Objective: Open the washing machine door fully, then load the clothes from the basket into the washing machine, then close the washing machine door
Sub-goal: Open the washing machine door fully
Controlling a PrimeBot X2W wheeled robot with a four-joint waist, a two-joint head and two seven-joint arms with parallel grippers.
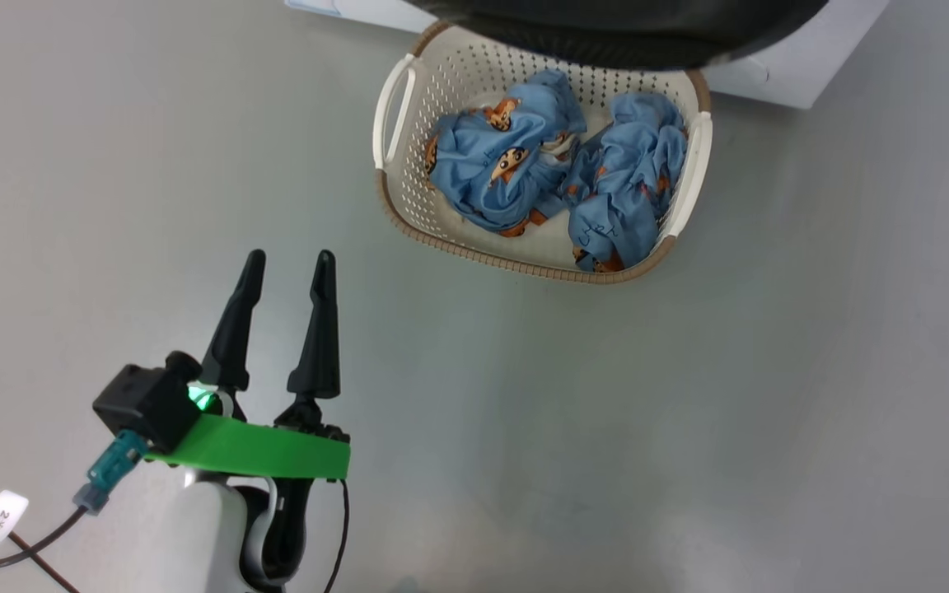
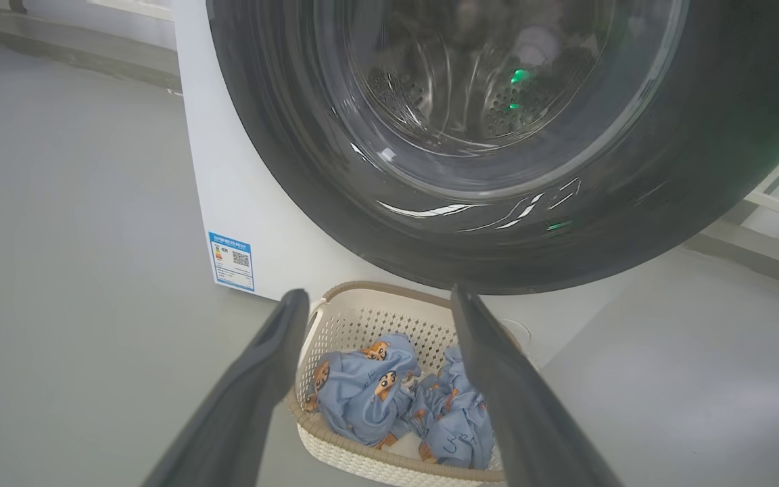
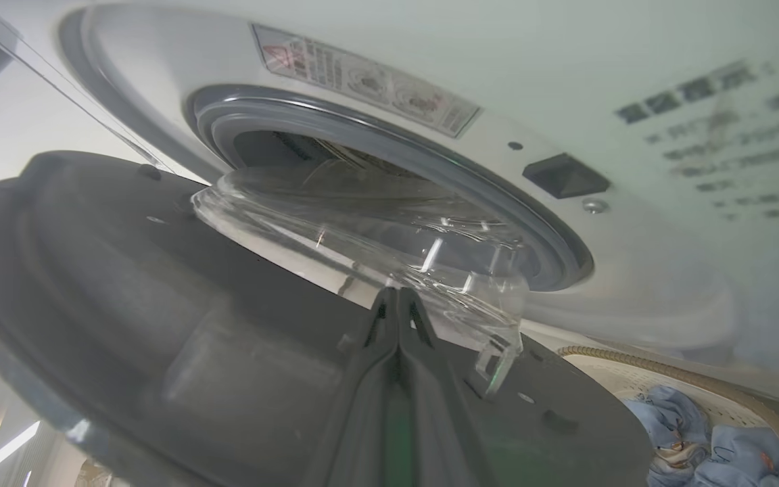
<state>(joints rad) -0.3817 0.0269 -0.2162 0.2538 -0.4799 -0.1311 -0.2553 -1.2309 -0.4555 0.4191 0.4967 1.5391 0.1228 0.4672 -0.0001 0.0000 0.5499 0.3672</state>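
The cream basket (image 1: 409,156) stands on the floor with two crumpled light blue clothes (image 1: 499,161) side by side in it. The washing machine door (image 1: 606,33) hangs partly open above the basket's far edge. My left gripper (image 1: 289,263) is open and empty, low and to the left of the basket. The left wrist view looks past that gripper (image 2: 377,296) at the door's black rim (image 2: 281,155), the basket (image 2: 362,311) and the clothes (image 2: 362,392). My right gripper (image 3: 396,294) is shut, its tips against the door's dark inner face (image 3: 126,304) beside the glass bowl (image 3: 362,230).
The white washing machine (image 2: 227,189) with a blue label (image 2: 230,260) stands behind the basket. Its grey gasket (image 3: 430,162) rings the drum opening, with a latch socket (image 3: 565,176) beside it. Bare grey floor (image 1: 689,412) lies around the basket.
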